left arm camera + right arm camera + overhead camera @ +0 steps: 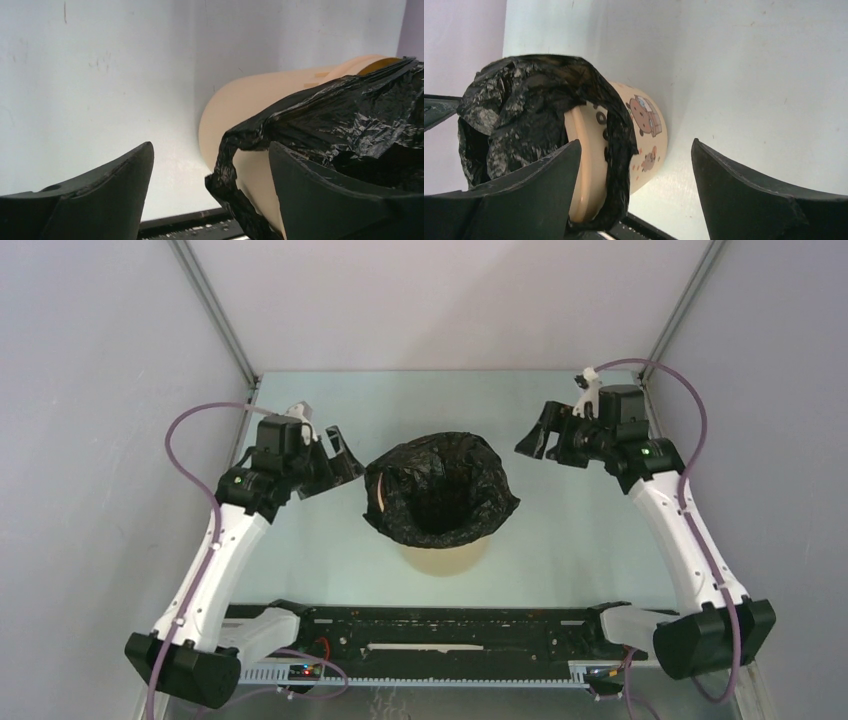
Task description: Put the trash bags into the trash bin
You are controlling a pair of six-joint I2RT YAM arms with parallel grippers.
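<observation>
A glossy black trash bag [440, 487] is spread over the mouth of a beige trash bin [445, 558] at the table's middle, lining its inside and folded over the rim. The bag [350, 107] and bin [260, 100] show in the left wrist view, with a loose strip hanging at the near edge. In the right wrist view the bag [519, 115] covers the bin [644, 145], which has cartoon animal prints. My left gripper [340, 458] is open and empty just left of the bin. My right gripper [535, 440] is open and empty, to the bin's right and apart from it.
Grey walls enclose the pale table [580, 530] on three sides, with metal corner posts at the back. A black rail [440, 625] with the arm bases runs along the near edge.
</observation>
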